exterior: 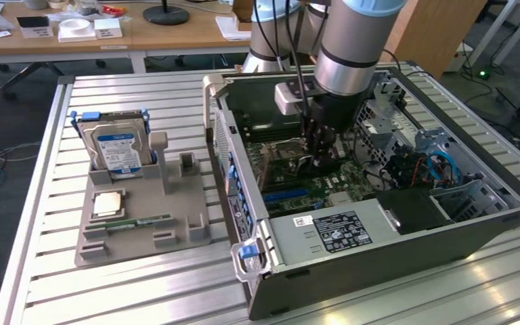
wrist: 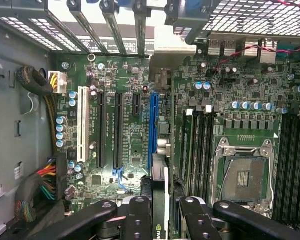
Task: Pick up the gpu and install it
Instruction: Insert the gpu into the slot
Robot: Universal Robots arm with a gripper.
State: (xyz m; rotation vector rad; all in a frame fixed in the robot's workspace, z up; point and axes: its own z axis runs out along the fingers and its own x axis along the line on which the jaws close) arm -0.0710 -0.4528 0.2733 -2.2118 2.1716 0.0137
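Observation:
My gripper [exterior: 319, 157] reaches down into the open computer case [exterior: 368, 233], just above the motherboard. In the wrist view my gripper [wrist: 160, 204] is shut on the gpu [wrist: 159, 222], a thin dark card seen edge-on with a green mark on it. Black fingers [wrist: 138, 217] press it from both sides. The card's lower edge hangs over the long blue slot [wrist: 153, 127] and runs in line with it. Whether the card touches the slot cannot be told.
A white slot [wrist: 83, 124], two black slots [wrist: 101, 127], memory slots [wrist: 197, 145] and the bare processor socket [wrist: 244, 177] surround the blue slot. Cable bundles [wrist: 46, 182] lie along the case wall. Outside, a grey holder [exterior: 165, 203] carries a hard drive [exterior: 116, 150] and a memory stick [exterior: 143, 221].

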